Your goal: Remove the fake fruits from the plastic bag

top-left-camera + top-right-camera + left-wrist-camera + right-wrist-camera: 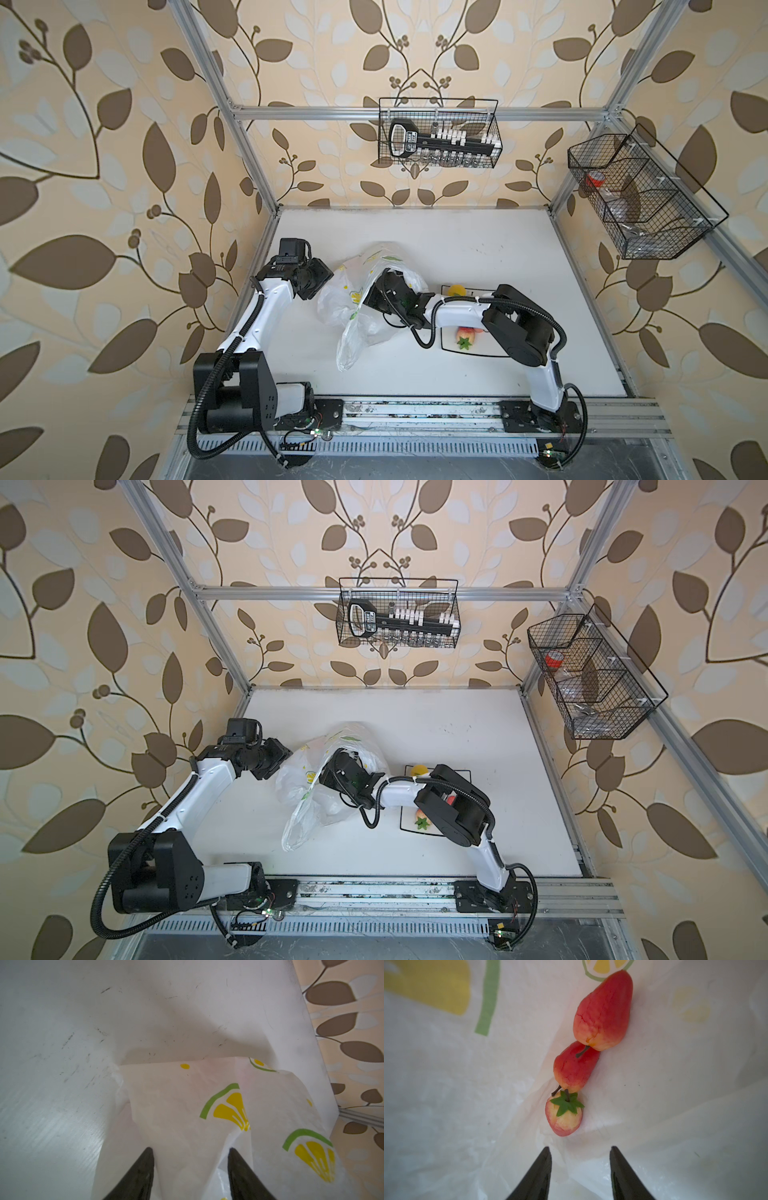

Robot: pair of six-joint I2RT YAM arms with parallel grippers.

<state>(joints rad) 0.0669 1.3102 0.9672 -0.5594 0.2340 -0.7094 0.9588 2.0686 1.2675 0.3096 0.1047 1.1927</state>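
Bag (353, 299) lies nearer the table's (498, 249) left edge, with the plate (478, 354) just beside it. Your right gripper (580, 1151) is inside the bag, jaws apart and empty. The strawberry (564, 1116) sits just ahead, apples (576, 1066) touching in line behind it. Your left gripper (191, 1151) has jaws apart, straddling a fold of film, no pinch visible. Judged: fruits light, glossy, apt to roll. Take the strawberry across its body, below the leaves. Film is limp and will bunch.
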